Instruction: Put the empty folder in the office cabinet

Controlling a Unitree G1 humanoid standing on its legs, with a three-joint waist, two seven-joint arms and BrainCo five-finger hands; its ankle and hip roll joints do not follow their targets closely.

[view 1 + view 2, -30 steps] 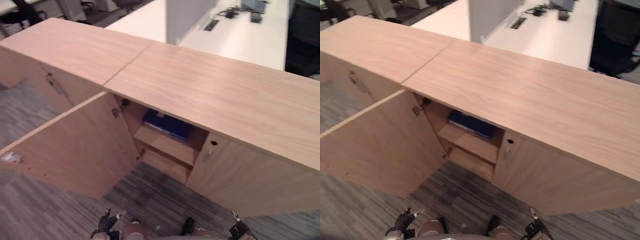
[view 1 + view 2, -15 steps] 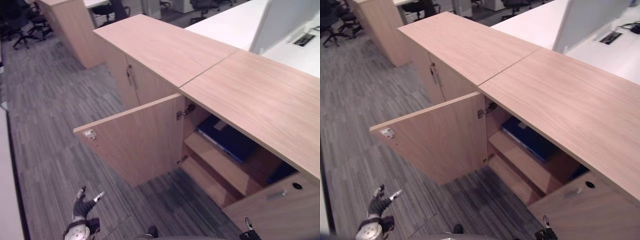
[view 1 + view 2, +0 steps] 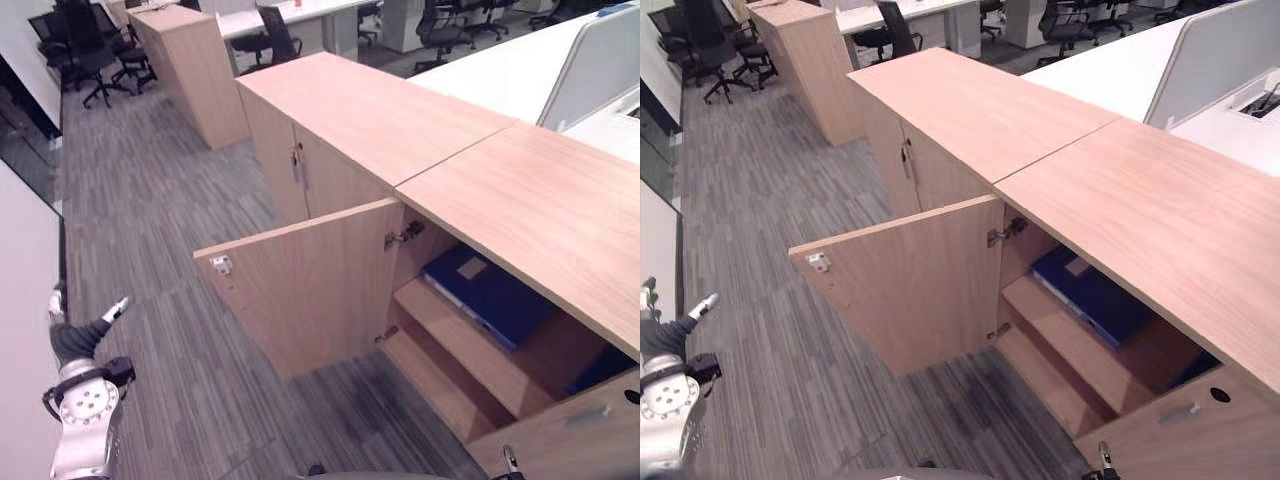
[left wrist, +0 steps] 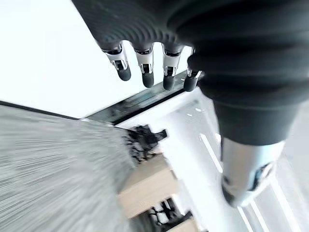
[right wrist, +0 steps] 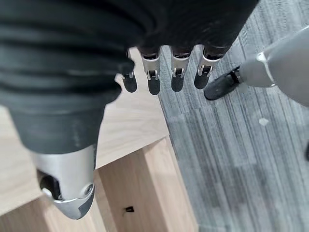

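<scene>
Fingers of the left hand [image 3: 78,340] hang loosely spread and empty at the far left, high over the grey carpet [image 3: 170,230], well apart from the cabinet. Moving right, the cabinet door [image 3: 310,285] stands swung open toward the robot. Behind it, the blue folder [image 3: 490,295] already lies flat on the upper shelf [image 3: 470,345], its long axis running back into the cabinet. Furthest right, the right hand [image 5: 164,72] hangs with straight fingers holding nothing, just beside the cabinet's wooden front, so it looks the nearer hand.
</scene>
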